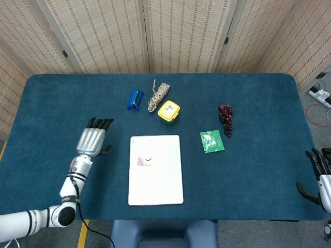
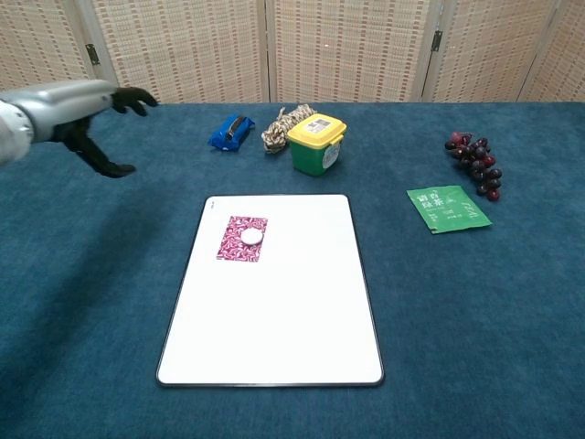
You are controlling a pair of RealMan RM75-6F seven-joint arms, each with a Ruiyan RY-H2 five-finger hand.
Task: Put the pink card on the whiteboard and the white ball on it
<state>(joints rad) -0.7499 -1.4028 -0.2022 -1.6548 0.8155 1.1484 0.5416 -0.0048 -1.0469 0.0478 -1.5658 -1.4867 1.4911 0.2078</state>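
Observation:
The pink patterned card (image 2: 242,239) lies on the upper left part of the whiteboard (image 2: 274,320), and the white ball (image 2: 250,236) sits on top of the card. In the head view the card (image 1: 140,160) and the ball (image 1: 148,158) show on the whiteboard (image 1: 158,181) too. My left hand (image 1: 92,138) hovers well left of the board, empty, fingers spread; the chest view shows this left hand (image 2: 96,119) at the far left. My right hand (image 1: 319,178) stays at the right edge of the head view, fingers apart, holding nothing.
Behind the board are a blue packet (image 2: 230,131), a coil of rope (image 2: 284,125) and a yellow-lidded green tub (image 2: 316,143). A green packet (image 2: 448,208) and a bunch of dark grapes (image 2: 475,155) lie to the right.

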